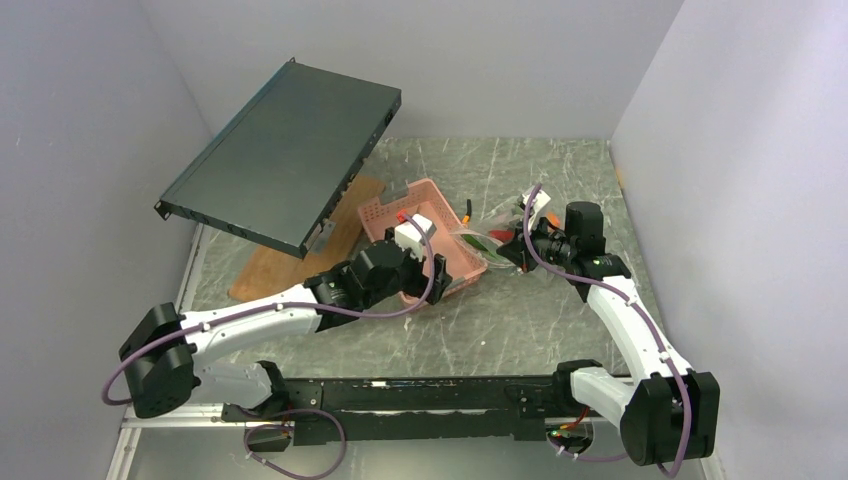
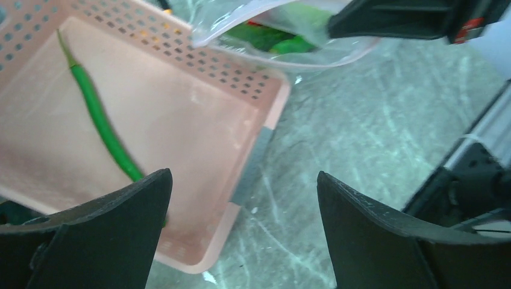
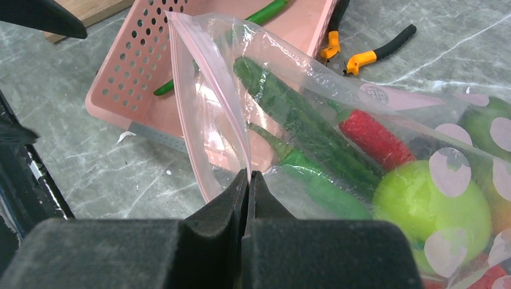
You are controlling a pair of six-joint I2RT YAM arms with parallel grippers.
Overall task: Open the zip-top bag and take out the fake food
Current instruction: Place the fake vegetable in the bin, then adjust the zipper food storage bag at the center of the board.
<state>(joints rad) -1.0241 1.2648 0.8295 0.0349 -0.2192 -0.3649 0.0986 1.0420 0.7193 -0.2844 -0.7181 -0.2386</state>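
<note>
The clear zip-top bag (image 3: 271, 78) lies beside the pink basket, its pink-edged mouth held open and facing it. My right gripper (image 3: 248, 173) is shut on the bag's mouth edge. Fake food shows through the plastic: a lime-green apple (image 3: 431, 211), long green pods (image 3: 301, 120) and a red piece (image 3: 373, 138). One long green pod (image 2: 99, 117) lies loose on the basket's floor. My left gripper (image 2: 242, 174) hangs open over the basket's near corner with nothing between its fingers. In the top view the bag (image 1: 490, 232) sits between the two grippers.
The pink perforated basket (image 1: 385, 210) stands mid-table. A dark flat metal case (image 1: 285, 150) leans tilted at the back left over a wooden board (image 1: 285, 260). Pliers with orange and black handles (image 3: 367, 51) lie behind the bag. Walls close in left, right and behind.
</note>
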